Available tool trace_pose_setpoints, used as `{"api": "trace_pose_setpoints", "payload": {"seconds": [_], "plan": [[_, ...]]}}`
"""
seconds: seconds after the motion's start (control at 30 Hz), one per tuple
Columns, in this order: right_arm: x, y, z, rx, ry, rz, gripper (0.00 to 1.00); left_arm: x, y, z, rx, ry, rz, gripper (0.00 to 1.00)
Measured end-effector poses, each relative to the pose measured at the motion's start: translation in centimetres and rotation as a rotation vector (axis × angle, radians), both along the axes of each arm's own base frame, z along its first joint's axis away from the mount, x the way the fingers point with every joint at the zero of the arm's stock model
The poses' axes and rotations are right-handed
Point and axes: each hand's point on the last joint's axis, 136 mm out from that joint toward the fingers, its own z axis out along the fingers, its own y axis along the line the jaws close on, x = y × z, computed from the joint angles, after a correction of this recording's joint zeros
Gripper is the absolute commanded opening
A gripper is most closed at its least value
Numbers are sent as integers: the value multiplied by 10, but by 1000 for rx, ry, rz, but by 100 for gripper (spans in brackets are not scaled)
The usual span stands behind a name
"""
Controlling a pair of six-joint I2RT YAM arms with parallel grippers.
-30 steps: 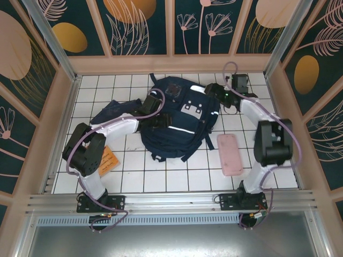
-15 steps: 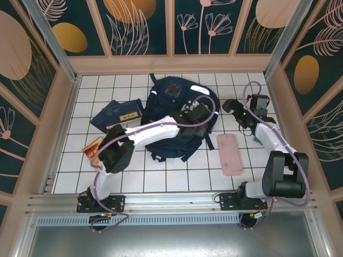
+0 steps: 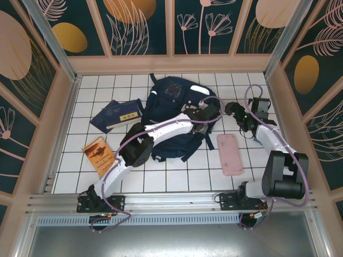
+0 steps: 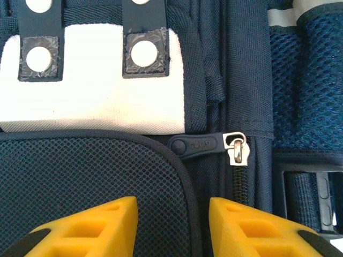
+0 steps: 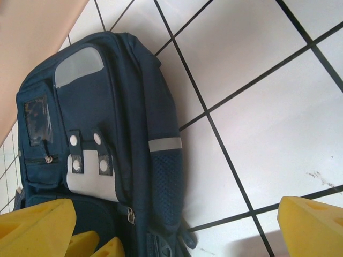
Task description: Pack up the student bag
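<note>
The student bag (image 3: 170, 95) is a navy backpack lying flat in the middle of the tiled table, front up. My left arm reaches across it, and my left gripper (image 3: 209, 112) hovers over its right side. In the left wrist view the yellow fingertips (image 4: 96, 225) stand apart just above the mesh pocket (image 4: 80, 176), with nothing between them. A metal zipper pull (image 4: 236, 149) with a rubber tab lies a little ahead of the right fingertip. My right gripper (image 3: 231, 110) is wide open over bare tile just right of the bag (image 5: 123, 123), holding nothing.
A flat pink case (image 3: 229, 154) lies on the tiles right of the bag. A small navy book (image 3: 118, 114) and an orange booklet (image 3: 99, 155) lie to the bag's left. Wooden walls fence the table on three sides.
My left arm has swung from the bag's left side across to its right side, uncovering the navy book and orange booklet. The right arm has drawn back to the right, off the bag.
</note>
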Motion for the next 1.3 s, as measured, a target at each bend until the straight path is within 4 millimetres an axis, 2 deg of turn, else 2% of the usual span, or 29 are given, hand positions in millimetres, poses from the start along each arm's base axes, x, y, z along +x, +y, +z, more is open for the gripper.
{"api": "trace_pose_setpoints", "payload": {"seconds": [0.2, 0.4, 0.6, 0.67, 0.93, 1.07, 1.17, 1.3], "plan": [[-1, 1, -1, 3, 2, 3, 97, 4, -5, -12, 22, 6, -8, 40], [-1, 1, 0, 6, 1, 6, 97, 7, -2, -13, 50, -9, 1, 37], [-1, 2, -1, 8, 2, 7, 97, 11, 5, -17, 90, -35, 18, 22], [-1, 2, -1, 9, 2, 7, 97, 11, 5, -16, 95, -38, 20, 15], [-1, 4, 0, 18, 2, 14, 97, 13, 8, -9, 117, -63, 8, 0], [-2, 4, 2, 14, -7, 18, 96, 14, 14, 18, 104, -95, -7, 0], [-5, 8, 4, 11, -18, 30, 96, 18, 24, 54, 75, -132, 0, 0], [-10, 25, 6, 3, -39, 83, 97, 31, 45, 104, 27, -192, 29, 0]]}}
